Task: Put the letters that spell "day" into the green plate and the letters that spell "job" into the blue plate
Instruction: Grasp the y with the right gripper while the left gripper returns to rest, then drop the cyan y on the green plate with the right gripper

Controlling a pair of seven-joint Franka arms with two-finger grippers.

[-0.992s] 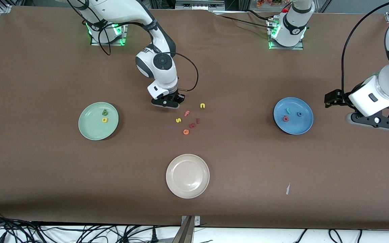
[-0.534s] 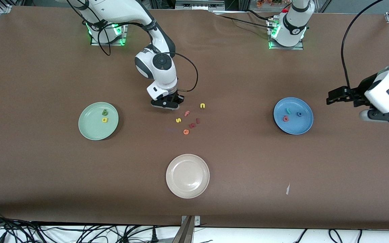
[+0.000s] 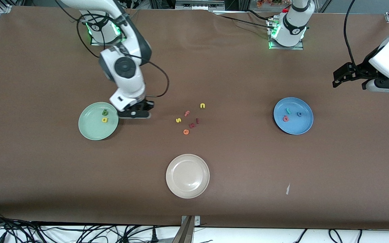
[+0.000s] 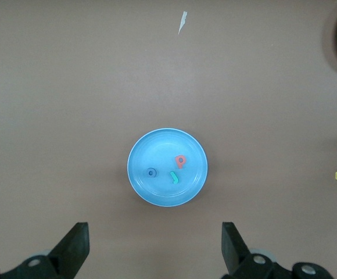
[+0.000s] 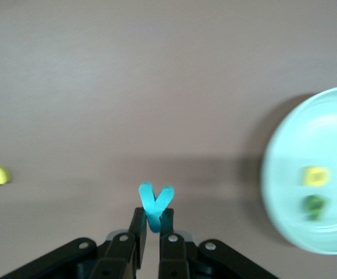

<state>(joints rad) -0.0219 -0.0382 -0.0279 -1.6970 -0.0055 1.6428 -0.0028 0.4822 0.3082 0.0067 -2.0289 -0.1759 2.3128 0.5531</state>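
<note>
Right fingers (image 5: 153, 232) clamped on teal "y" (image 5: 155, 205), stem hidden, left fingers (image 4: 156, 250) apart.

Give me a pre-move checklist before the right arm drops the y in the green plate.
1. Grip: right gripper shut on the teal y - ok.
2. Position: gripper sits over the table beside the green plate, not over it - not ok.
3. Plate contents: yellow a and dark green b inside, bare room left - ok.
4. Blue plate: j, o and p inside - ok.
5. Left gripper open, holding nothing, waiting above the left arm's end of the table - ok.
</note>
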